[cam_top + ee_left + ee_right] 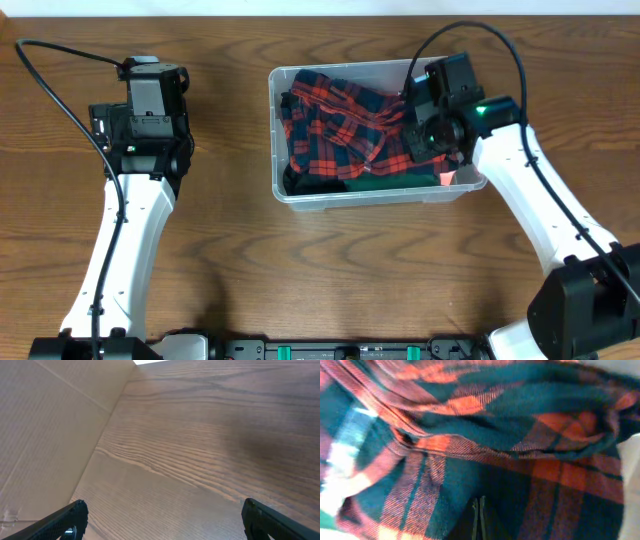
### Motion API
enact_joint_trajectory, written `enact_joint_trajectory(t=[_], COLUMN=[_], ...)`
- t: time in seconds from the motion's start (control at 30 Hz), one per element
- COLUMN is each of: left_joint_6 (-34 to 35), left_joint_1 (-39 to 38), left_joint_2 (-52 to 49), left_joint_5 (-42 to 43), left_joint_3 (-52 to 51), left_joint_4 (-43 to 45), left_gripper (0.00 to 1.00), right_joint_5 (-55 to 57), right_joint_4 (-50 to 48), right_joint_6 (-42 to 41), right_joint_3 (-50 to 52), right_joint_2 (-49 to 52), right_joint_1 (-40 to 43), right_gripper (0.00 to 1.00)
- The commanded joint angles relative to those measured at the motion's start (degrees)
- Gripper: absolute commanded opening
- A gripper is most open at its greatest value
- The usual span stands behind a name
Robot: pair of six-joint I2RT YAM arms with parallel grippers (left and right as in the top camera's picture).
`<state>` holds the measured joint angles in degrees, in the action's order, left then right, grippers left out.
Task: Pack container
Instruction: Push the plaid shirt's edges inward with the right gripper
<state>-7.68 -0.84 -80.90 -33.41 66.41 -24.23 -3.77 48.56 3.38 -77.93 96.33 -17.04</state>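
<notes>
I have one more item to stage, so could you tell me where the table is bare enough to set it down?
Bare table lies between the left arm and the container, and on its robot side between both arms. The container is crowded: plaid cloth fills it, right gripper inside.

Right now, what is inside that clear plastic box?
A red-and-dark plaid cloth fills the box, and the right gripper reaches into its right end. Green and black cloth shows from beneath it along the box's front side; whatever else lies there is covered, so I cannot tell.
</notes>
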Motion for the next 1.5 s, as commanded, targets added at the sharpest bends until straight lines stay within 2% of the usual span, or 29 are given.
enact_joint_trajectory(t=[0.0,0.13,0.33,0.53,0.8,1.0,1.23,1.47], left_joint_6=[0.07,0.07,0.07,0.07,0.07,0.07,0.07,0.07], left_joint_1=[0.17,0.17,0.17,0.17,0.17,0.17,0.17,0.17], left_joint_2=[-0.33,-0.33,-0.35,-0.33,-0.33,-0.33,-0.33,-0.33], left_joint_5=[-0.5,-0.5,-0.5,-0.5,-0.5,-0.5,-0.5,-0.5], left_joint_3=[1.05,1.05,1.05,1.05,1.05,1.05,1.05,1.05], left_joint_4=[-0.17,-0.17,-0.17,-0.17,-0.17,-0.17,-0.17,-0.17], left_gripper=[0.98,0.98,0.98,0.98,0.98,0.98,0.98,0.98], right_joint_5=[0.94,0.76,-3.3,-7.65,-7.63,-7.61,-7.93,-10.21], right_joint_4=[-1.81,-2.58,-3.19,-10.93,-27.21,-34.53,-33.16,-32.33], right_joint_6=[0.31,0.31,-1.22,-1.22,-0.96,-0.96,-1.01,-0.96], right_joint_3=[2.67,1.31,-7.5,-11.23,-11.19,-11.19,-11.19,-11.23], right_joint_2=[0.44,-0.07,-3.19,-3.52,4.22,13.49,23.8,21.51], right_joint_1=[0.52,0.5,0.46,-1.49,-8.15,-10.8,-11.13,-11.1], right_gripper=[0.02,0.01,0.01,0.01,0.01,0.01,0.01,0.01])
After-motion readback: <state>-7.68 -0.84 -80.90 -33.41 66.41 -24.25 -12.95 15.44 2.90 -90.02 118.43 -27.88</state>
